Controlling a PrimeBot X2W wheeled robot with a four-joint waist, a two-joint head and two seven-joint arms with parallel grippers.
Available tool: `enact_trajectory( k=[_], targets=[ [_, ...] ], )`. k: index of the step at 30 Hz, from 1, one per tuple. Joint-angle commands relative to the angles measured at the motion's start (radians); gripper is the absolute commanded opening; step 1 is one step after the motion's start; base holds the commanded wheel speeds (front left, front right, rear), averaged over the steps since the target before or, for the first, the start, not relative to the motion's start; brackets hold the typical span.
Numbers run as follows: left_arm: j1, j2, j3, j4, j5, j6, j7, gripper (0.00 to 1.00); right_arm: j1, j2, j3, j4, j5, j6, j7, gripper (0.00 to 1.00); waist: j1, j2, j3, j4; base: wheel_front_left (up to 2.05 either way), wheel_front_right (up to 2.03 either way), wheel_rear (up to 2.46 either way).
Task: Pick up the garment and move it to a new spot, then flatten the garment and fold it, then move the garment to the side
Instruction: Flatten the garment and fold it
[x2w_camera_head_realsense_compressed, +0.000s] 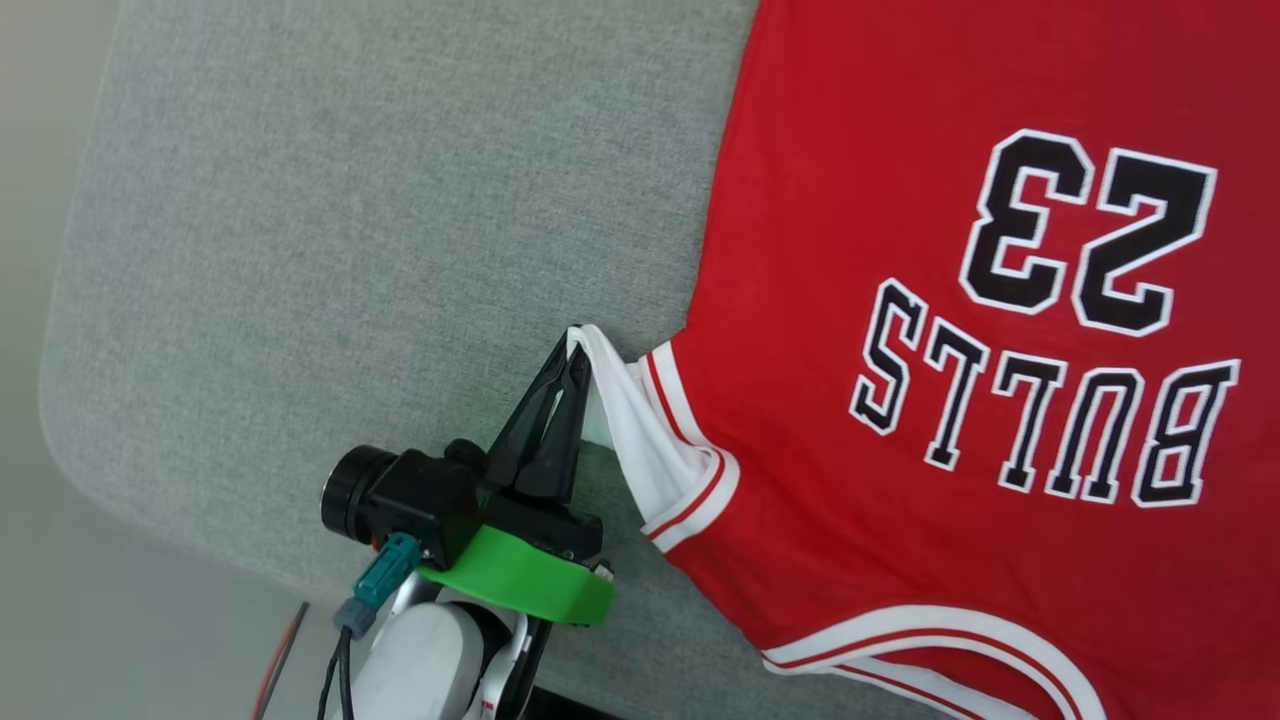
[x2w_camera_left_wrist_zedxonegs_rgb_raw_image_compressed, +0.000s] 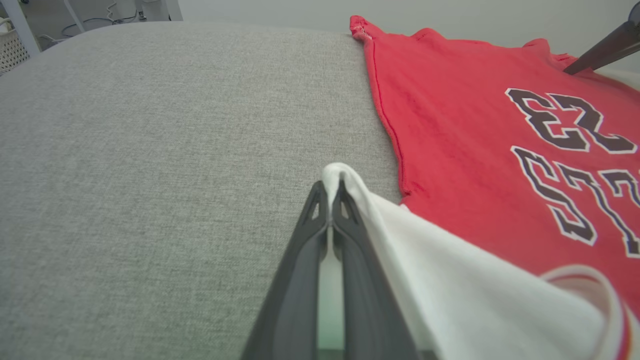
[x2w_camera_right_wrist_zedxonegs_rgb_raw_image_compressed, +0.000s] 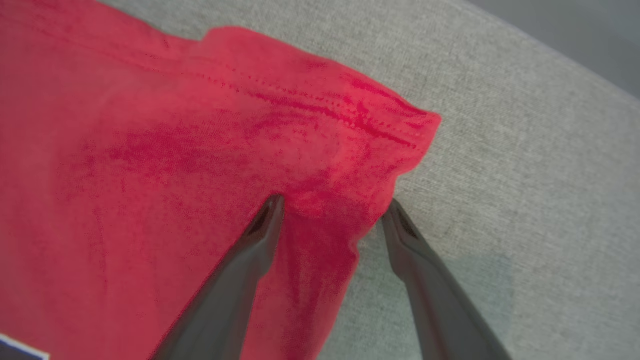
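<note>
The garment (x2w_camera_head_realsense_compressed: 820, 200) was seen flat at three o'clock; its sleeve (x2w_camera_head_realsense_compressed: 640, 430) was clamped by the left gripper (x2w_camera_head_realsense_compressed: 572, 350), a hem corner (x2w_camera_right_wrist_zedxonegs_rgb_raw_image_compressed: 415, 125) straddled by the right gripper (x2w_camera_right_wrist_zedxonegs_rgb_raw_image_compressed: 332, 207), fingers apart. Folding was judged undone.

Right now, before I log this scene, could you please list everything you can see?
garment: one, red with white sleeves, spread on the right part of the surface in the head view
lettering: "BULLS 23", black outlined in white, on the garment
surface: one, grey fabric, under the garment
left end effector: one, dark fingers, shut on the edge of the white sleeve
right end effector: one, dark fingers, open, astride a red hem corner of the garment
wrist camera: one, black, on the left arm
ring: one, green, behind the left end effector
</note>
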Motion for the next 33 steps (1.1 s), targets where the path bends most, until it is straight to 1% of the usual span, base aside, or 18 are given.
enact_trajectory(
  k=[1, 6, 7, 8, 12, 16, 18, 22, 27, 33],
  targets=[
    [-0.022, -0.012, 0.007, -0.006, 0.013, -0.008, -0.006, 0.0, 0.027, -0.006, 0.017, 0.017, 0.003, -0.001, 0.004, 1.0, -0.0002, 0.0, 0.064, 0.058, 0.0, 0.0, 0.0],
    [-0.024, -0.024, 0.023, 0.003, 0.036, -0.025, -0.006, 0.0, 0.086, -0.023, 0.044, 0.044, 0.032, -0.001, 0.001, 1.0, -0.0002, 0.0, 0.067, 0.055, 0.0, 0.0, 0.0],
    [-0.025, -0.026, 0.028, 0.005, 0.041, -0.027, -0.006, 0.0, 0.093, -0.03, 0.048, 0.044, 0.034, -0.001, 0.0, 0.42, -0.0002, 0.0, 0.065, 0.053, 0.0, 0.0, 0.0],
    [-0.025, -0.028, 0.032, 0.004, 0.044, -0.029, -0.006, 0.0, 0.096, -0.035, 0.051, 0.043, 0.035, -0.001, -0.005, 0.0, -0.0002, 0.0, 0.062, 0.051, 0.0, 0.0, 0.0],
    [-0.016, -0.033, 0.049, 0.008, 0.052, -0.036, -0.006, 0.0, 0.087, -0.047, 0.053, 0.037, 0.036, -0.001, -0.043, 0.0, -0.0002, 0.0, 0.044, 0.039, 0.0, 0.0, 0.0],
    [-0.001, -0.038, 0.07, 0.02, 0.057, -0.04, -0.006, 0.0, 0.06, -0.037, 0.047, 0.027, 0.038, -0.001, -0.132, 0.0, -0.0002, 0.0, 0.006, 0.023, 0.0, 0.0, 0.0],
    [0.011, -0.04, 0.086, 0.029, 0.057, -0.041, -0.006, 0.0, 0.05, -0.032, 0.062, 0.018, 0.041, -0.001, -0.182, 0.0, -0.0002, 0.0, -0.024, 0.011, 0.0, 0.0, 0.0],
    [0.035, -0.039, 0.11, 0.052, 0.066, -0.045, -0.006, 0.0, 0.055, -0.051, 0.111, -0.004, 0.068, -0.001, -0.273, 0.0, -0.0002, 0.0, -0.099, -0.016, 0.0, 0.0, 0.0],
    [0.07, -0.024, 0.137, 0.073, 0.078, -0.049, -0.006, 0.0, 0.096, -0.097, 0.142, -0.054, 0.142, -0.001, -0.384, 0.0, -0.0002, 0.0, -0.186, -0.062, 0.0, 0.0, 0.0],
    [0.115, -0.007, 0.168, 0.085, 0.079, -0.045, -0.006, 0.0, 0.244, -0.166, 0.139, -0.131, 0.224, -0.001, -0.478, 0.0, -0.0002, 0.0, -0.28, -0.117, 0.0, 0.0, 0.0]
  ],
)
